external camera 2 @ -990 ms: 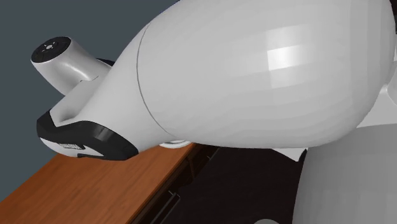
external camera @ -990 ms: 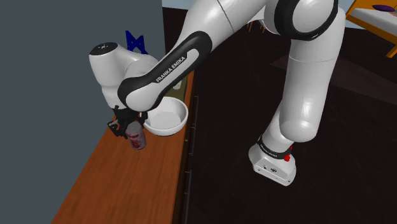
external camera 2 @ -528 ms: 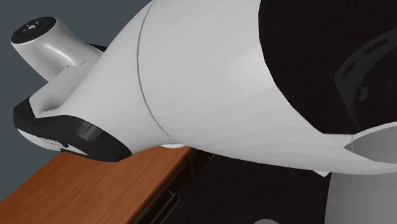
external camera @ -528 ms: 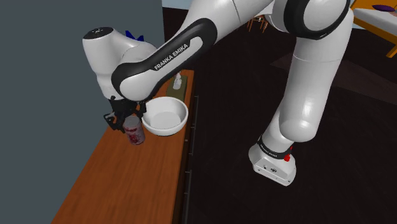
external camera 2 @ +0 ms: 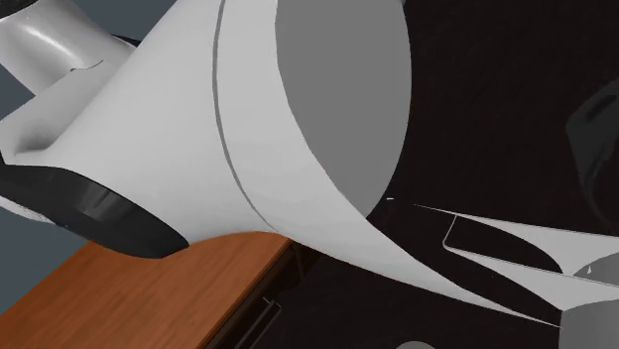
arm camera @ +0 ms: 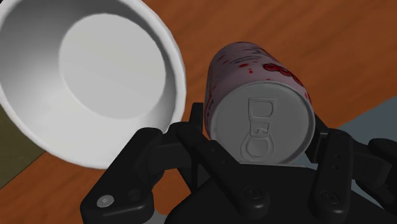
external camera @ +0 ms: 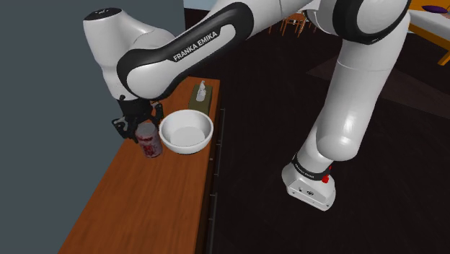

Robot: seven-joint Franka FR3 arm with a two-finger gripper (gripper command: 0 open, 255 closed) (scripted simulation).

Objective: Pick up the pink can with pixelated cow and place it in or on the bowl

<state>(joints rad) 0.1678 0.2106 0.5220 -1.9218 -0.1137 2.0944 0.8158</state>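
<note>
Black pincer (arm camera: 259, 124) closed on a pale pink can (arm camera: 254, 70) with red blotches; fingers (arm camera: 193, 121) press its sides just below the lid (arm camera: 262, 127). Wrist view: can seen end-on, grey lid and pull tab facing the lens, long axis running along the pincer's own line, base pointing away toward the wooden counter (arm camera: 286, 25). Shoulder view gives the side profile the wrist view lacks: can near upright, lid at 12 o'clock under the pincer, base at 6 o'clock, a slight lean. Whether the base is clear of the counter, cannot tell. White bowl (arm camera: 162, 44) just beside the can, at its 3 o'clock in shoulder view, close but apart. Past the bowl at 1 o'clock, a white tissue sticking out of an olive tissue box. Grey wall (external camera: 43, 108) runs along the counter at 9 o'clock. Second exterior view: white arm shell (external camera 2: 248, 119) close to the lens, a strip of counter at 7 o'clock.
</note>
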